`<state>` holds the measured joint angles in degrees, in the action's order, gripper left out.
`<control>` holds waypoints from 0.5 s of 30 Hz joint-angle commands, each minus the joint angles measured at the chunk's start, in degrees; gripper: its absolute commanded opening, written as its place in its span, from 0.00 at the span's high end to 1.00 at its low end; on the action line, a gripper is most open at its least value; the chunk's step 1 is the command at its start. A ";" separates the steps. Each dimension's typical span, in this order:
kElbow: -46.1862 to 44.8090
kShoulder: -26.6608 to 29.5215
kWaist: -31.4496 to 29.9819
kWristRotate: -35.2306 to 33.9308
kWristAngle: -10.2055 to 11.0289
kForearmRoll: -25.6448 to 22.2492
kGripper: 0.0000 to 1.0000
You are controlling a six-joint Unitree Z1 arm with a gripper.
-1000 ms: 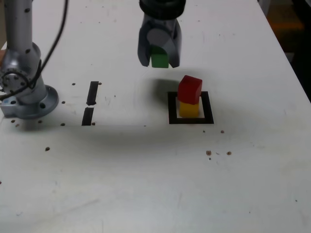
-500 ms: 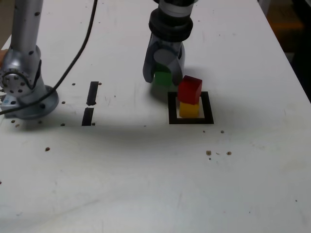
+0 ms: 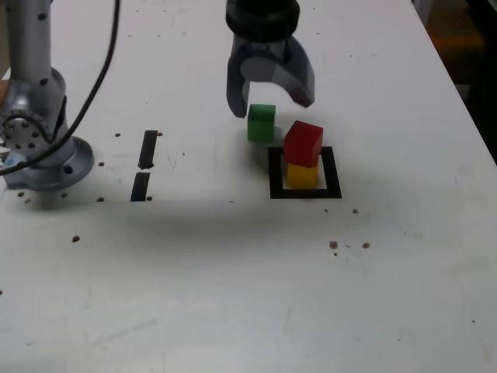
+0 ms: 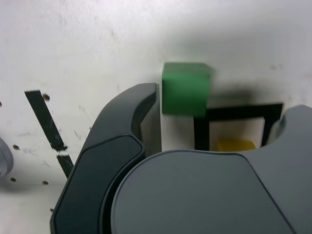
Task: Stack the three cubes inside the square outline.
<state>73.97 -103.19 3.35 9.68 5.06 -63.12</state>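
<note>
The white table [image 3: 210,272] fills most of the exterior view. On the near side of the square [image 3: 305,193], a few brown specks [image 3: 333,245] mark the surface. Inside the square sits the yellow cube [image 3: 302,176]. The red cube [image 3: 303,144] rests on top of it, askew, its edges out of line with those below. To the exterior view's left of the square lie 2 black strips [image 3: 140,186], set end to end with a small gap. Farther to that side of the square stands the arm's round grey base [image 3: 48,175], a dark cable [image 3: 97,89] curving above it. Well beyond the square, past the table's edge at the exterior view's right, the room shows something brown [image 3: 458,54] and a dark shape [image 3: 483,93].

The green cube [image 3: 262,124] is just beyond the square, off its far corner on the exterior view's left. It rests on the table; it looks blurred in the wrist view. The gripper [image 3: 272,109] is above and beyond the square, its 2 fingers spread wide and released. The green cube is below the fingertips, nearer the finger on the exterior view's left, and neither finger grips it.
</note>
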 commanded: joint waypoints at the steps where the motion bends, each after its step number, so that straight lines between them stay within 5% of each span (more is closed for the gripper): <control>1: 1.83 4.15 -2.55 -1.07 -0.09 -2.17 0.01; 7: 9.78 5.21 -11.86 -3.27 0.84 -10.66 0.02; 15: 16.19 -3.73 -17.99 -1.94 -0.06 -12.95 0.06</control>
<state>89.51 -105.33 -14.23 7.45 5.12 -75.86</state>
